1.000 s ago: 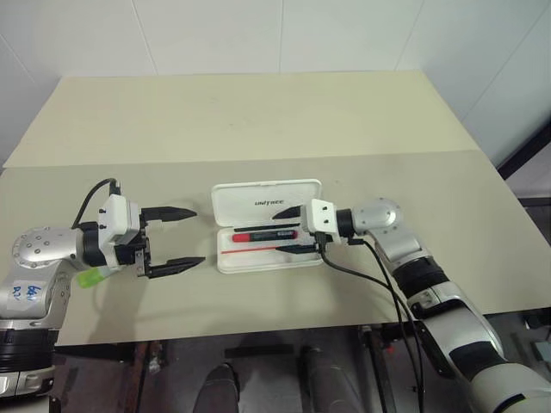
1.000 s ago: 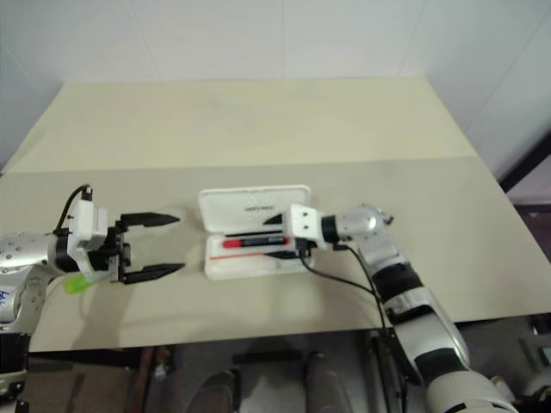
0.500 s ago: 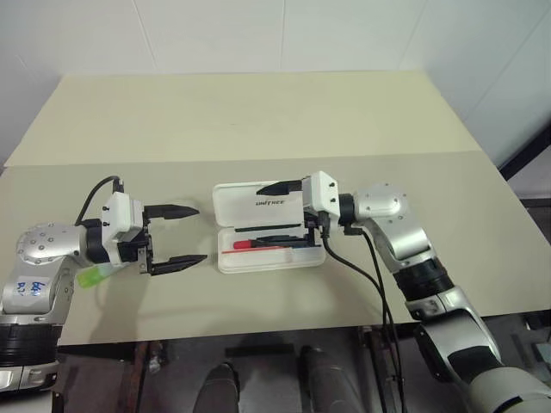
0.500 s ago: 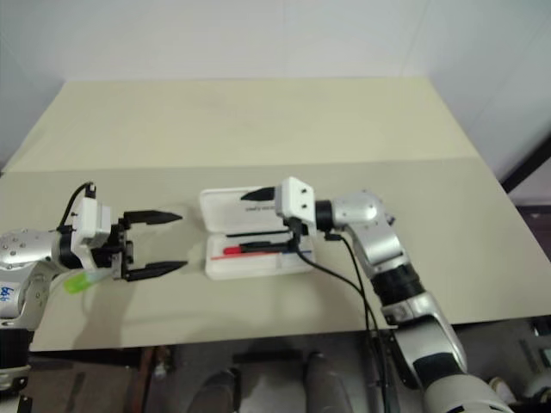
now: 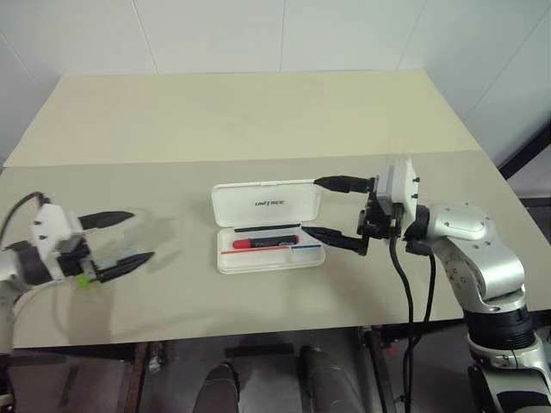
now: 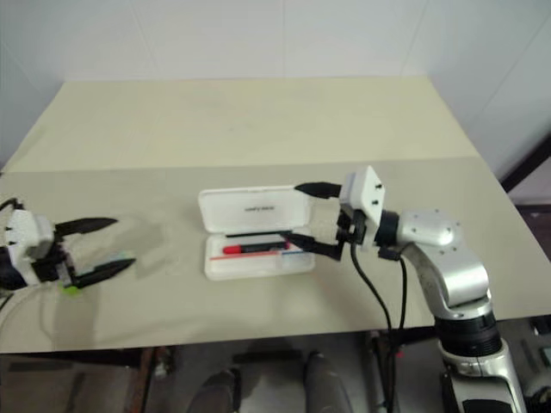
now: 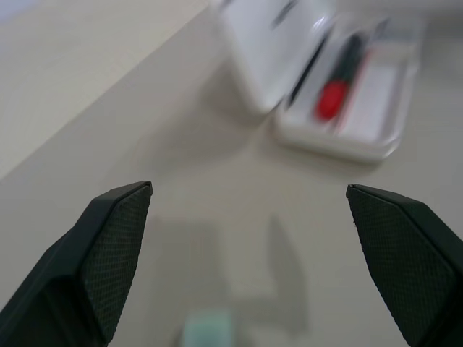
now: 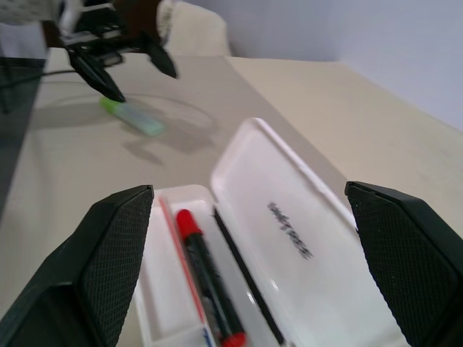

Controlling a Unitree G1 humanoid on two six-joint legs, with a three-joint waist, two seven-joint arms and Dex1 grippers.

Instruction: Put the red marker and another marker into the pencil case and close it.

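Beige table [image 5: 258, 120] under a white wall, pencil case [image 5: 269, 225] lying open at frame centre.
Red marker [image 5: 266, 243] lies in its tray; green marker [image 8: 135, 116] sits at lower left beneath the wide-spread left gripper [image 5: 119, 238]; right gripper [image 5: 336, 212] gapes empty, right of the case.
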